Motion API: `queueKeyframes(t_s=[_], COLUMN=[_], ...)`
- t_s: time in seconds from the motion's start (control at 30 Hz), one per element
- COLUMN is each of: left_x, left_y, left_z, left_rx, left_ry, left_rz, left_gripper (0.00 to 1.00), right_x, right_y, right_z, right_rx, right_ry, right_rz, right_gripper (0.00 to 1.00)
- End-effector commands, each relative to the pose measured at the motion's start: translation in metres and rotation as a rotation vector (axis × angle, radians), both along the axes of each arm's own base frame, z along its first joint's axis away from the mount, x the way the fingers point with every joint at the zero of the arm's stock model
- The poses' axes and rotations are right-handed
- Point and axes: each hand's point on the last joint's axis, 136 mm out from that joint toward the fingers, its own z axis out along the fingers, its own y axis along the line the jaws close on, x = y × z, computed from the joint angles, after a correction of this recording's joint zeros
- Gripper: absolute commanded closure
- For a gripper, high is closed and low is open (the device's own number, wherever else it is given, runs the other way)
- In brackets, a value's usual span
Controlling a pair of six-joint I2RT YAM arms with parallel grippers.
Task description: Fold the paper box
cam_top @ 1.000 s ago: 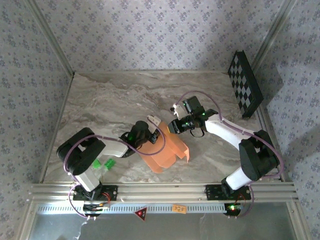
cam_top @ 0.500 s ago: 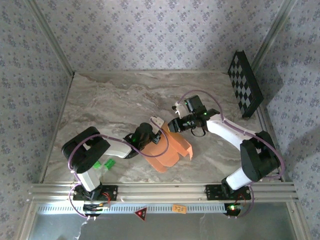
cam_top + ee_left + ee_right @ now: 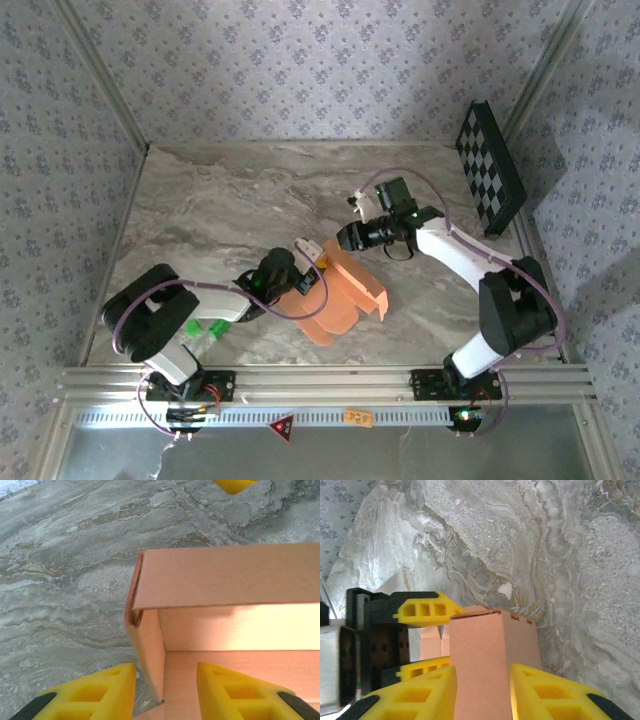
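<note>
Two arms are crowded in on the box (image 3: pixel 345 300), which sits on the table (image 3: pixel 220 200) toward the near edge, roughly between them. It's half built, with walls up and the top open. The left jaws are open and straddle one side wall, with one yellow finger (image 3: pixel 100 692) outside and the other inside. There's a clear gap on the inside one, so no pinch there. The right jaws are at the far end of the box (image 3: pixel 492 650). They're not clamped on it, but honestly can't tell if they're sitting around it or just clear of it. Handling-wise, my guess is it's thin card that weighs next to nothing. It'll probably skate over the smooth table if it's shoved with nothing bracing it. It looks stiff-ish across a panel and floppy at the creases, and a hard squeeze would likely dent it. I'd grab a wall or flap close to its crease near a corner, one side holding while the other folds.
</note>
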Motion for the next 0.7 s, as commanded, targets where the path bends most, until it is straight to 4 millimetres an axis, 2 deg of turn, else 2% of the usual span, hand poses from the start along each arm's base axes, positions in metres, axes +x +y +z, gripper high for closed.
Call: queueKeyframes(t_s=[0.0, 0.23, 0.37, 0.47, 0.5, 0.57, 0.67], left_x=[-0.003, 0.002, 0.004, 0.005, 0.006, 0.009, 0.012], left_y=[0.008, 0.026, 0.019, 0.013, 0.011, 0.011, 0.01], left_z=[0.003, 0.0, -0.001, -0.004, -0.004, -0.006, -0.006], left_rx=[-0.002, -0.026, -0.032, -0.03, -0.032, -0.034, -0.039], left_ry=[0.015, 0.061, 0.087, 0.101, 0.105, 0.112, 0.115], left_rz=[-0.036, -0.052, -0.101, -0.126, -0.129, -0.127, -0.124], left_gripper=[0.62, 0.74, 0.75, 0.76, 0.76, 0.77, 0.78], right_x=[0.002, 0.014, 0.02, 0.017, 0.024, 0.026, 0.028], right_y=[0.004, -0.002, -0.002, -0.003, 0.001, -0.004, -0.012], right_z=[-0.003, -0.022, -0.034, -0.044, -0.034, -0.033, -0.016], right_rx=[0.0, -0.056, -0.087, -0.116, -0.11, -0.138, -0.158], right_ry=[0.026, 0.044, 0.058, 0.08, 0.052, 0.038, -0.023], right_rz=[0.03, 0.002, -0.001, 0.005, 0.008, -0.01, -0.041], right_gripper=[0.67, 0.76, 0.8, 0.83, 0.83, 0.82, 0.78])
